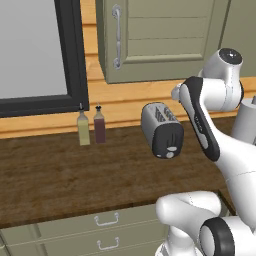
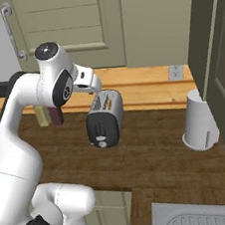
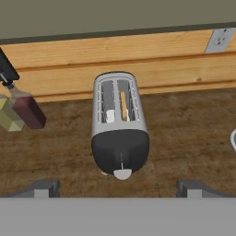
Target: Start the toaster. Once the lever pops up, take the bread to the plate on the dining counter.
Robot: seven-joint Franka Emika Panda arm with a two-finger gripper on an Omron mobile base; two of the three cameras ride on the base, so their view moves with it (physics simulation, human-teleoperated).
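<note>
**Open tool above the toaster on the wooden table**

The small rounded silver-grey toaster (image 3: pixel 120 126) with brushed metal sides and a glossy black end face stands on the dark brown wood-grain table (image 1: pixel 50 175), close to the pale plank backsplash. A thin tan slice of bread (image 3: pixel 123 105) sits edge-up in one of its two top slots. On the black end face a thin pale lever tab (image 3: pixel 121 166) shows as a slim line, with the round grey knob (image 3: pixel 122 174) just below it.

The two-finger tool (image 3: pixel 118 186) hangs above the toaster, apart from it, its dark square fingertips (image 3: pixel 42 189) spread wide with nothing between them.

To one side, near the wall, stand two square-shouldered bottles just beside each other: a yellowish glass bottle (image 1: pixel 83 129) and a dark red glass bottle (image 1: pixel 99 125). On the other side a smooth white cylindrical canister (image 2: pixel 200 120) rests on the table, well apart from the toaster.
</note>
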